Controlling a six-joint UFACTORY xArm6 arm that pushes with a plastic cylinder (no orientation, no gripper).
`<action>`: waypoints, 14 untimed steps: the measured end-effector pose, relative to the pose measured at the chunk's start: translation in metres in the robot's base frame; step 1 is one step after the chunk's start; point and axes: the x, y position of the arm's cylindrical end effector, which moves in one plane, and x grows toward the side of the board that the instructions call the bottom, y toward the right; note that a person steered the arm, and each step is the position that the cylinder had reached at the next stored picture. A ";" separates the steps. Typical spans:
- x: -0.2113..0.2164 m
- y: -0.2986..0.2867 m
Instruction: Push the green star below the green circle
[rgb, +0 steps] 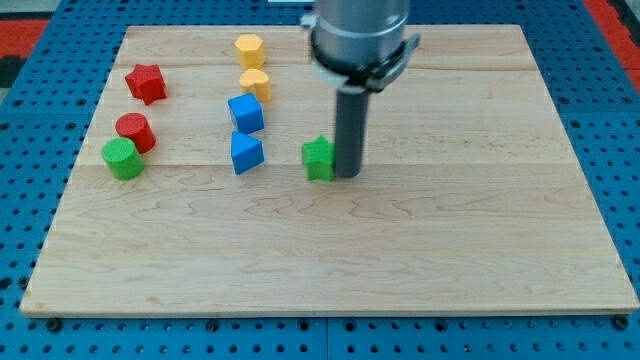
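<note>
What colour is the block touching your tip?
Green: the green star, beside my tip, camera view.

Bright, even light floods the wooden board from overhead, and the blocks throw only short, soft shadows at their bases, the blue cube and the green circle among them. The grey metal collar at the view's top carries a pale sheen and looks soft, slightly out of focus, while the dark rod's tip reads sharper. No harsh glare on the wood, grain clearly legible, and the board's edges run straight without visible bending

red star, red cylinder, 2 yellow blocks, blue cube, blue triangle
</note>
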 end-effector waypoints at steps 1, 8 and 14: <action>-0.003 0.034; 0.016 -0.087; -0.002 -0.188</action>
